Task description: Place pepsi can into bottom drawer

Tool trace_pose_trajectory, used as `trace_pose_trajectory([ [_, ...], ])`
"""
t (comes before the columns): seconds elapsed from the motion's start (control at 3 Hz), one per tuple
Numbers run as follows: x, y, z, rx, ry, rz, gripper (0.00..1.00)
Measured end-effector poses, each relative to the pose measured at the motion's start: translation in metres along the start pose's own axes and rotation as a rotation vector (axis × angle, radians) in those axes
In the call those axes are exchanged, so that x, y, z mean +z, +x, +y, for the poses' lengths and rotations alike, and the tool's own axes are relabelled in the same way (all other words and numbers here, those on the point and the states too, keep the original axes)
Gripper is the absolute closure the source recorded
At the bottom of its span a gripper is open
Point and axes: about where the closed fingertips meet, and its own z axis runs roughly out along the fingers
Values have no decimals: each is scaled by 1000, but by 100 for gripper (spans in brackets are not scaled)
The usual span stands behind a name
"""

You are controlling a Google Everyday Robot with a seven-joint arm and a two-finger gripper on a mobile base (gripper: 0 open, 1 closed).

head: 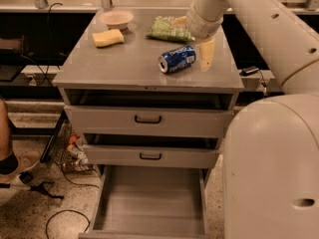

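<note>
The pepsi can, blue with white markings, lies on its side on the grey cabinet top, right of centre. My gripper hangs over the top just right of and behind the can. It is open and empty; one cream finger points down close beside the can's right end, the other sits near the green bag. The bottom drawer is pulled fully out below, showing a plain grey floor with nothing in it.
A green snack bag, a yellow sponge and a beige bowl lie on the back of the cabinet top. The two upper drawers stand slightly out. Cables and a person's foot are on the floor at left. My white body fills the right.
</note>
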Motion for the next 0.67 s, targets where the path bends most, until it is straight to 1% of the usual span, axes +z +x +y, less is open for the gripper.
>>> trace_pose_trajectory([
  [0.33, 12, -12, -5, -11, -17, -3, 0],
  [0.67, 32, -18, 1, 16, -57, -23, 19],
])
